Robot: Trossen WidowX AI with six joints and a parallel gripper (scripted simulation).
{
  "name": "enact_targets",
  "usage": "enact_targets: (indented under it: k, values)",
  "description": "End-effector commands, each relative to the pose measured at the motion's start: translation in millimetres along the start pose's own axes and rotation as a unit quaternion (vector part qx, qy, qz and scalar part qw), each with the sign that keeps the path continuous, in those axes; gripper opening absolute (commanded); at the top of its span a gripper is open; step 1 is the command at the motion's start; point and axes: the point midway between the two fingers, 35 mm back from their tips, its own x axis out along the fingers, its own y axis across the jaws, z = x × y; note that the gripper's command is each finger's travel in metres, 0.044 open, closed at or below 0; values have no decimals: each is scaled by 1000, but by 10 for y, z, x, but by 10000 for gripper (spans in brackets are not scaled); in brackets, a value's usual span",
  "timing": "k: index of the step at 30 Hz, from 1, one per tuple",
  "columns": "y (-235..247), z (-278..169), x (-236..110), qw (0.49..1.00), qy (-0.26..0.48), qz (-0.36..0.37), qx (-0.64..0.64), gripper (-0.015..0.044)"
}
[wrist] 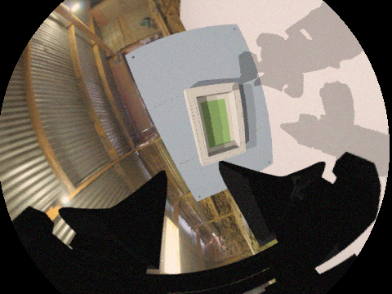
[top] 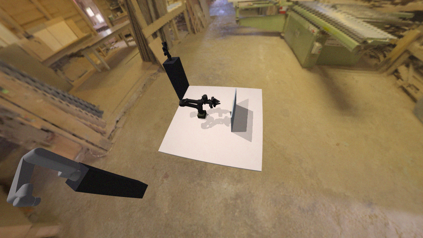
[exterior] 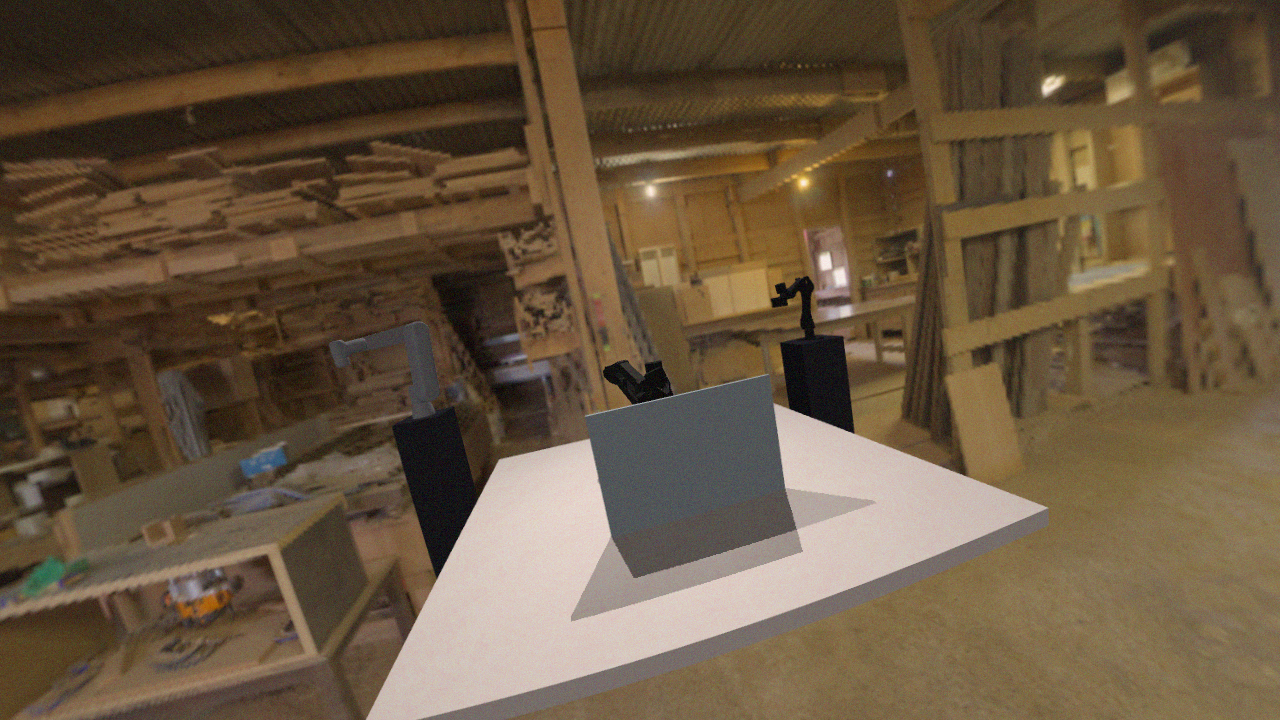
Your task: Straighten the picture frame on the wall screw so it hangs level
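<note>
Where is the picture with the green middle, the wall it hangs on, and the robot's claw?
White picture frame with green centre (wrist: 218,121), wrist view, green centre.
Grey-blue wall panel (wrist: 163,73), wrist view, bare face.
Black open gripper (wrist: 193,180), wrist view, between fingertips.

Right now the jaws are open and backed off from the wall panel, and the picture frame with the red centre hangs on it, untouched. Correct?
One detail is off: the picture frame has a green centre, not red. The wrist view shows it hanging on the wall panel, with the gripper open, its jaws apart and backed off from the panel, touching nothing.
</note>
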Motion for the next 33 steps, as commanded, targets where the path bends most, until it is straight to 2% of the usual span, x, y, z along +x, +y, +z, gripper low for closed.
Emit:
enact_targets:
  k: [1, 8, 33]
  values:
    - [55, 8, -161, 1000, -1, 1, 4, 260]
    - [68, 78, -459, 1000, -1, 1, 8, 260]
    - [67, 80, -466, 1000, -1, 1, 8, 260]
